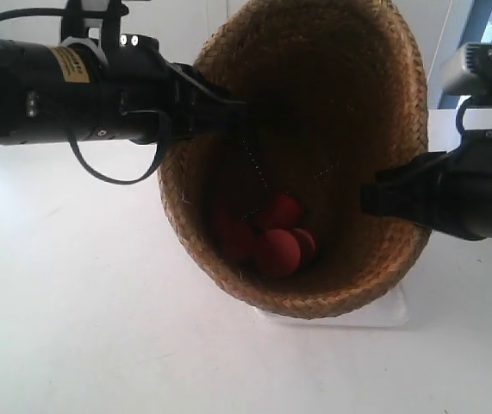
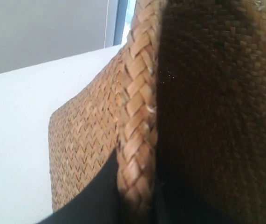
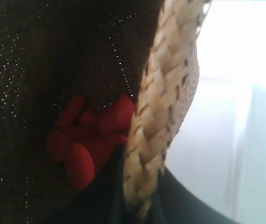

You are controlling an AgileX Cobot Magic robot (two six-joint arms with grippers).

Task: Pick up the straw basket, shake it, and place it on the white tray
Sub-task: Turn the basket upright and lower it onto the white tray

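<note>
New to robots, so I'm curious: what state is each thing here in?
basket: gripped at its rim on both sides, tipped, mouth facing the exterior camera.
red pieces: heaped in the basket's bottom.
tray: under the basket, mostly hidden.
left gripper: shut on the rim.
right gripper: shut on the rim.

The straw basket (image 1: 310, 297) is golden brown, its wall woven in a fine herringbone pattern and its rim braided in a paler tan. Its inside is dark brown in shadow, speckled with tiny light points. The round pieces (image 1: 277, 246) in it are red. The white tray (image 1: 392, 312) beneath is glossy white, and the desk (image 1: 82, 336) is white too. The arm at the exterior view's left (image 1: 21, 95) is black with a yellow label (image 1: 71, 62). The arm at the exterior view's right (image 1: 461, 203) is black with a grey housing (image 1: 478, 67).
</note>
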